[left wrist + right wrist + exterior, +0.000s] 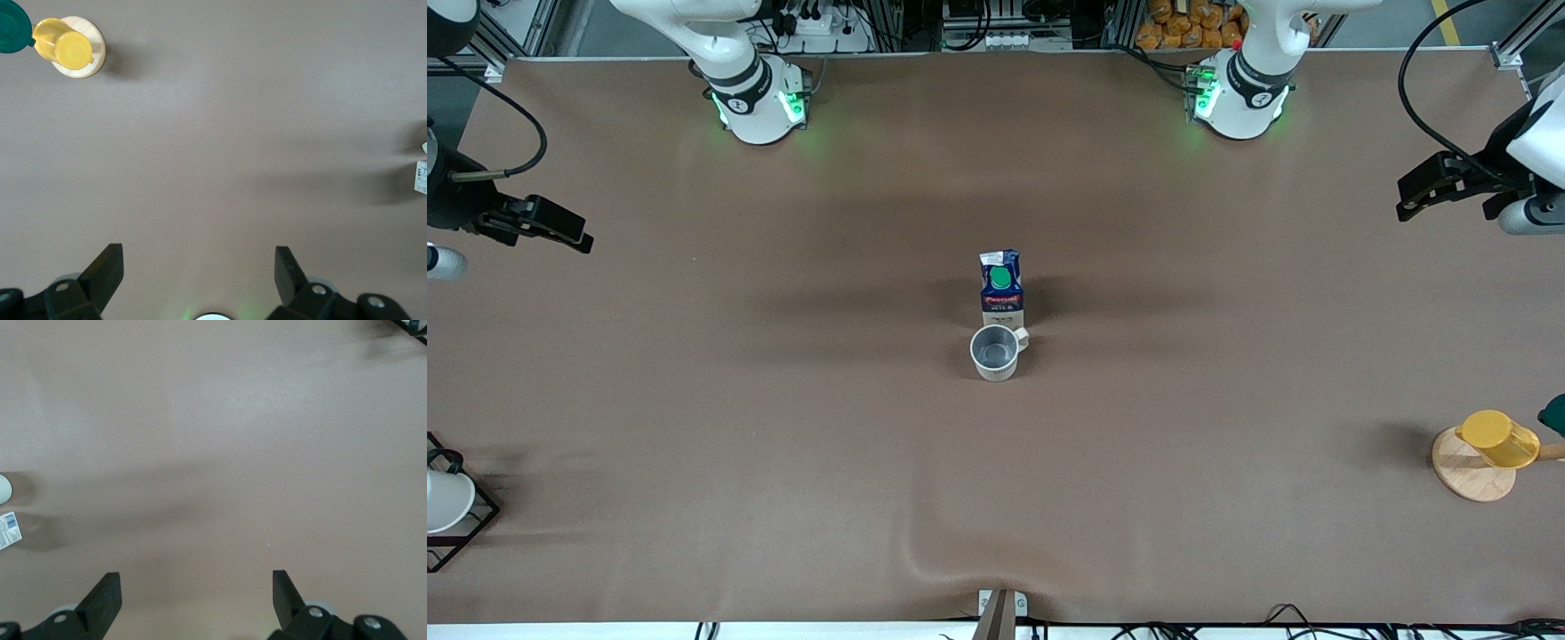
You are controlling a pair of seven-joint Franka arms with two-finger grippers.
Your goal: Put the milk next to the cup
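One milk carton (1001, 286) stands on the worktop (783, 444). Cups number four: one cream mug (994, 352) with a grey inside, one yellow cup (1497, 438), one dark green cup cut off by the frame edge beside it, and one white cup (445, 500) at the worktop's edge toward the right arm's end. There is one round wooden board (1472, 467) under the yellow cup and one black wire rack (467, 533) around the white cup. Two arms are present, each carrying one tool: the left tool (1409, 201) and the right tool (580, 238), two in all.
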